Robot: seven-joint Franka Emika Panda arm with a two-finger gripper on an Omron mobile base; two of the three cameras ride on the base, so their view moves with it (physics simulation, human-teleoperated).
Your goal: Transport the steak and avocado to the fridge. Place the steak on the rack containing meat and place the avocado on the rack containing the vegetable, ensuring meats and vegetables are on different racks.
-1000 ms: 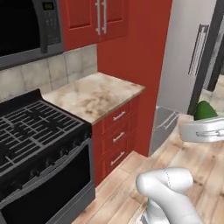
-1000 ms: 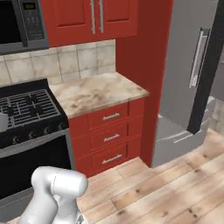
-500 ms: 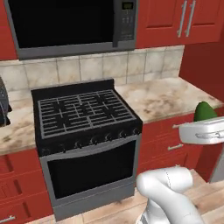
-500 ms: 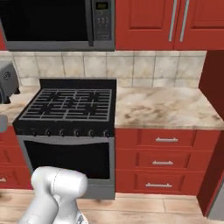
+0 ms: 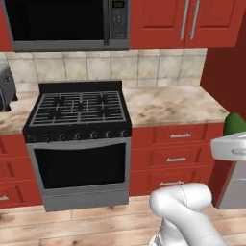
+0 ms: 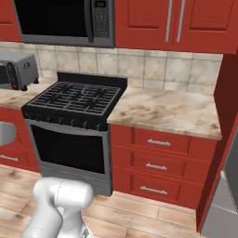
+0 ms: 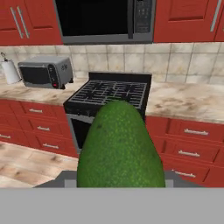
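The avocado (image 7: 120,146), dark green and rounded, bulks large in the middle of the hand view, and its top pokes up at the right edge of the left base view (image 5: 235,124). My gripper (image 5: 232,144) is shut on it, held out to the arm's right at about counter height. The fingers show on both sides of the fruit, low in the hand view. A grey slice of the fridge (image 6: 225,200) shows at the lower right of the right base view. The steak and both racks are out of view.
A black gas stove (image 5: 79,108) with an oven stands ahead, under a microwave (image 5: 62,21). A marble counter (image 6: 162,109) over red drawers lies to its right. A toaster oven (image 6: 16,69) sits on the counter to the left. Wooden floor (image 6: 148,214) runs in front.
The base has swung round, so the whole view has shifted from the fridge and counter corner to the stove. The avocado has stayed in the gripper throughout.
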